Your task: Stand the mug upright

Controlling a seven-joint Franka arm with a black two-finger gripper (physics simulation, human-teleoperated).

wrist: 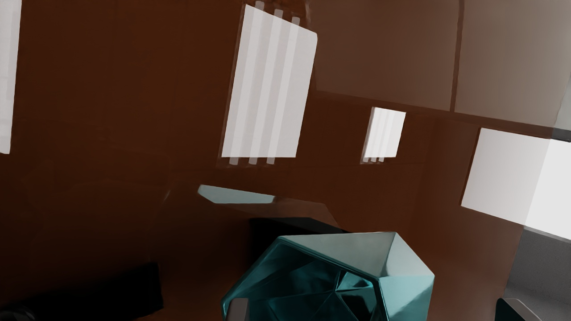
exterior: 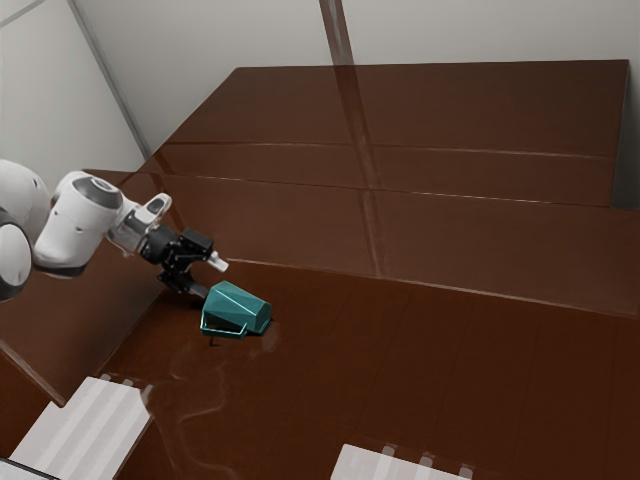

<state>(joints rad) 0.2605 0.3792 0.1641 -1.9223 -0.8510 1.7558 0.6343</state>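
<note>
White arm [exterior: 80, 222] is extended from the exterior view's left, angled down, black gripper [exterior: 211, 278] held low beside the mug [exterior: 240, 306]. Fingers are spread wide; nothing is gripped. In the wrist view one fingertip [wrist: 238, 309] is seen across the mug's mouth, the other is set off past its outer wall; contact can't be told. Mug is laid on its side on the brown table [exterior: 450, 380], mouth turned toward the gripper, handle [exterior: 225, 333] exposed.
</note>
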